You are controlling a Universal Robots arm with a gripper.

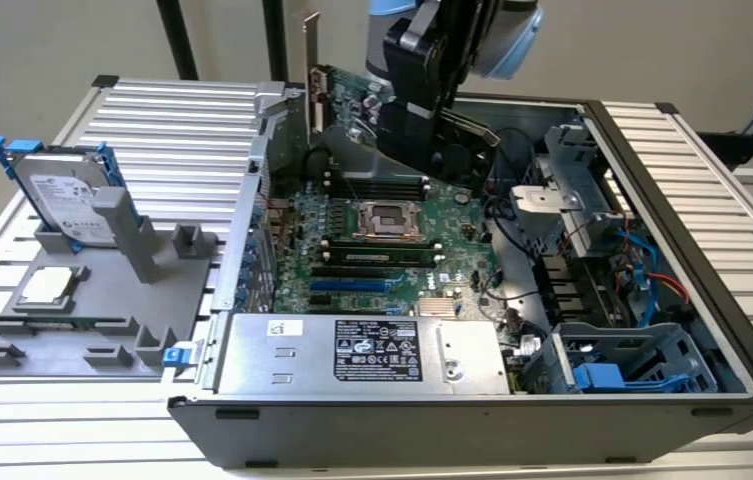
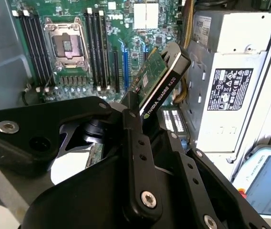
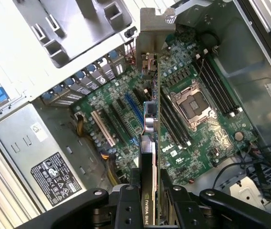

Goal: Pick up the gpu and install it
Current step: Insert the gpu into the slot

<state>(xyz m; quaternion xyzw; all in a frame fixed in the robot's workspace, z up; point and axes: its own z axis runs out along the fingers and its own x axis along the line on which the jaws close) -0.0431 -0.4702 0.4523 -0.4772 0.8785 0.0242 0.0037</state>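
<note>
The gpu (image 3: 148,157) is being held above the motherboard (image 3: 200,143).
It is being clamped edge-on between the jaws of the gripper (image 3: 150,202), above the open case (image 1: 483,430), apparently clear of the slots.

Exterior view high, oblique; both wrist views (close) share motherboard (image 2: 145,52) (image 3: 197,143)

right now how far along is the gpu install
Pickup looks done: the gripper is shut on the gpu and holds it clear above the motherboard. Left: seating it. The card is not yet in any slot, and the blue slot below it is empty.
</note>
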